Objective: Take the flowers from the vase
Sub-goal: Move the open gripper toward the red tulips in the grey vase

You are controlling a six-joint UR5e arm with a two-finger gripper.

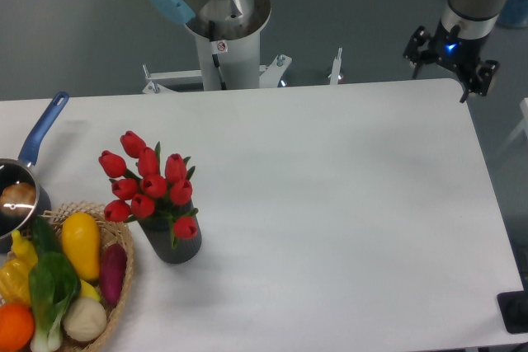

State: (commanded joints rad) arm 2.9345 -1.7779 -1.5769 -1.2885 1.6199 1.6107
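On white table (346, 204), flowers (148, 183), vase (175, 243)

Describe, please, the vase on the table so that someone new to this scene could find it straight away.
Start at the white table and go to its left end, where a wicker basket of vegetables sits at the front edge. Just to the right of that basket stands the vase, short and dark grey. It alone holds the flowers, a bunch of red tulips.

A white table (330, 204) carries the things. On it stand a dark vase (175, 241), a wicker basket (122, 282) and a blue-handled pan (25, 175).
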